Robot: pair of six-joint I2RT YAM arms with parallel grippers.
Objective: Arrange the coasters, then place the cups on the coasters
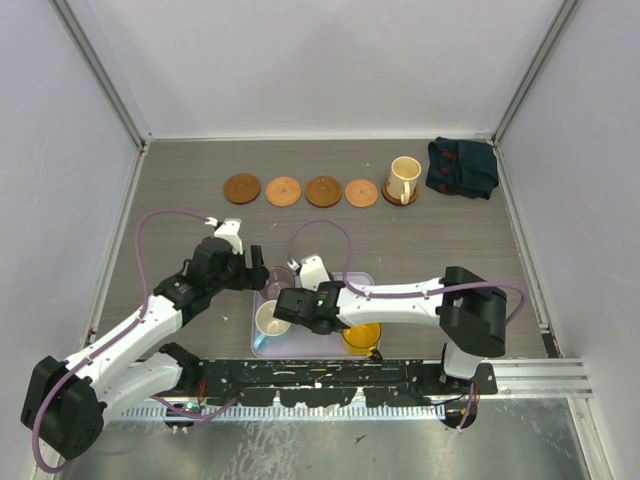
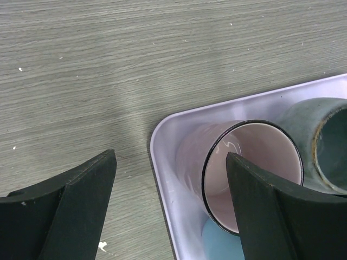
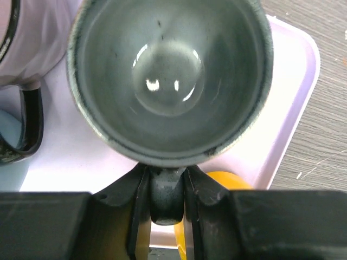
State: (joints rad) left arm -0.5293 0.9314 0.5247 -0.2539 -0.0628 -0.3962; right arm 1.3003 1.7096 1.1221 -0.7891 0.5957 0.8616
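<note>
From the top camera I see the table (image 1: 180, 210) with a row of four bare coasters (image 1: 283, 191) toward 12 o'clock. A fifth coaster (image 1: 400, 198) at the row's right end carries the cream-beige mug (image 1: 404, 176). A dark blue cloth (image 1: 462, 167) lies at 2 o'clock. The lavender tray (image 1: 362, 280) sits at 6 o'clock, mostly covered by both arms. In it I make out the cream and light-blue mug (image 1: 268, 320) and the yellow-orange mug (image 1: 360, 338). The left gripper (image 1: 252, 268) is at the tray's far-left corner, and the right gripper (image 1: 285, 305) is over its middle.

My left wrist camera shows what the top one hides. The left gripper's fingers stand wide apart with nothing between them, one outside the tray's corner and the other over the translucent purple-grey mug (image 2: 255, 157). The grey-teal mug (image 2: 325, 146) is just beside that one, at 3 o'clock.

On the right wrist camera, the right gripper is clamped on the grey-teal mug's handle. The mug stands upright in the tray, with the purple-grey mug at 10 o'clock and the yellow-orange mug at 5 o'clock, partly behind the fingers.
</note>
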